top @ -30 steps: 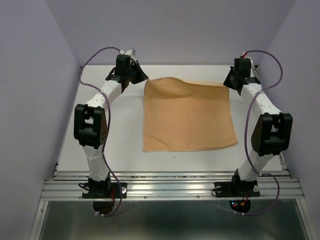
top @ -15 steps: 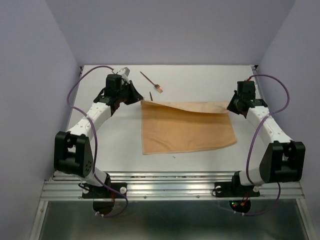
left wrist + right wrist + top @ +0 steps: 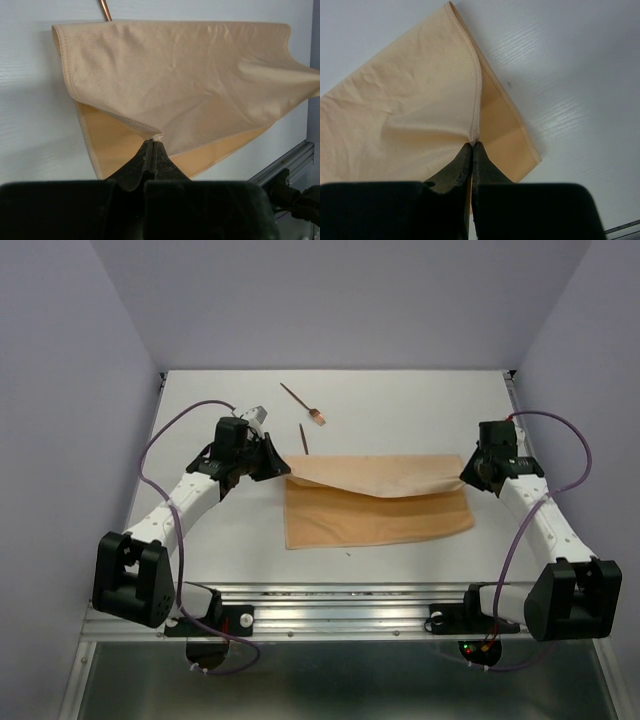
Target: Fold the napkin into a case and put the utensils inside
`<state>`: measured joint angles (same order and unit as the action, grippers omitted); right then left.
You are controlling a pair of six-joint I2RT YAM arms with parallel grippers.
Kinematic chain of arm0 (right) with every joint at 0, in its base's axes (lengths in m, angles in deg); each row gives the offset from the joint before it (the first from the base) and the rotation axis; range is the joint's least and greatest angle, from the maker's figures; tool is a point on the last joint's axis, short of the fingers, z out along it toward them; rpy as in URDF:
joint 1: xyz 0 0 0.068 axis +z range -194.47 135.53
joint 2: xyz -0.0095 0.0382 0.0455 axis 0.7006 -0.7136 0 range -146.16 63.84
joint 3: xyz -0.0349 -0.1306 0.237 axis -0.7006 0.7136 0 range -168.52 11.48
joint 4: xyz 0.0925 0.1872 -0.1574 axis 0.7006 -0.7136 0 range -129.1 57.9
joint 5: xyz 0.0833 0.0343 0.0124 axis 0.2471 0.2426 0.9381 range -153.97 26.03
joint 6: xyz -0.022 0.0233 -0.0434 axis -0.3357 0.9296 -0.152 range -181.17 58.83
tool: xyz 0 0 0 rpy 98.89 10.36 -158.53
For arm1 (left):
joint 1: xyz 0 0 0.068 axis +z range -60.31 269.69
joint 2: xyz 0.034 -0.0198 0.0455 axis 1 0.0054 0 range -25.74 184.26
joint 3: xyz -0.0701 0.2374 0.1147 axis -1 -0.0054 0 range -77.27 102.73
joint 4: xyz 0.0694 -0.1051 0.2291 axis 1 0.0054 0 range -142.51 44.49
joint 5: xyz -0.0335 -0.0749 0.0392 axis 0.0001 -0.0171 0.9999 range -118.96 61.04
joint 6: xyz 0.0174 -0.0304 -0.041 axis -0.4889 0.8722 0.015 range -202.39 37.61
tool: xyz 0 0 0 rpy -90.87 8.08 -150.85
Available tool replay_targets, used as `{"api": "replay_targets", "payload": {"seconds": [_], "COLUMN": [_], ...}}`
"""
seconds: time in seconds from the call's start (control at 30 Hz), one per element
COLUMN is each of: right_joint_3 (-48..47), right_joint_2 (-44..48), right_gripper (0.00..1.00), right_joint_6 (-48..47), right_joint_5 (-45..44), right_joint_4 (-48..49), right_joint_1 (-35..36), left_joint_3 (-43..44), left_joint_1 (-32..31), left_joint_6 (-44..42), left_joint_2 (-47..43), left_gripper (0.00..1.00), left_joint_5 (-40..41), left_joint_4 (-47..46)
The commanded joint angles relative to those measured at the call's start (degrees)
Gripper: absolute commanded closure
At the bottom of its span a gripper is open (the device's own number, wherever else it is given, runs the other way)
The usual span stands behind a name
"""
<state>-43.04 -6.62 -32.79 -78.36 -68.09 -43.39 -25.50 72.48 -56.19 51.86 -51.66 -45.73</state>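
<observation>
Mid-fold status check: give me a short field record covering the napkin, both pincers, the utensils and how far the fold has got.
napkin: tan sheet, far edge lifted and doubled partway over the near half
left pincer: shut on the napkin's far-left corner
right pincer: shut on the napkin's far-right corner
forked utensil: lying on the table beyond the napkin
plain utensil: lying just beyond the fold, apart from the forked utensil
case: not yet formed, utensils not inside
</observation>
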Motion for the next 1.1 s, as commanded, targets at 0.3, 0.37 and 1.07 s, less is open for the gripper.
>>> {"api": "replay_targets", "payload": {"seconds": [0.3,0.37,1.07], "right_joint_3": [-0.94,-0.33,3.37], "right_joint_2": [4.01,4.71,7.44], "right_gripper": [0.99,0.99,0.99], "right_joint_6": [2.91,3.00,5.98], "right_joint_5": [-3.71,-4.24,-6.09], "right_joint_4": [-6.29,-6.38,-8.57], "right_joint_1": [-0.47,-0.47,-0.47], "left_joint_3": [-1.93,-3.33,-9.93], "left_joint_1": [-3.53,-3.97,-6.96], "left_joint_6": [-0.27,0.08,3.42], "left_joint_2": [-8.61,-9.49,-14.41], "left_gripper": [1.00,1.00,1.00], "left_joint_5": [-0.77,-0.86,0.29], "left_joint_4": [6.39,6.92,10.97]}}
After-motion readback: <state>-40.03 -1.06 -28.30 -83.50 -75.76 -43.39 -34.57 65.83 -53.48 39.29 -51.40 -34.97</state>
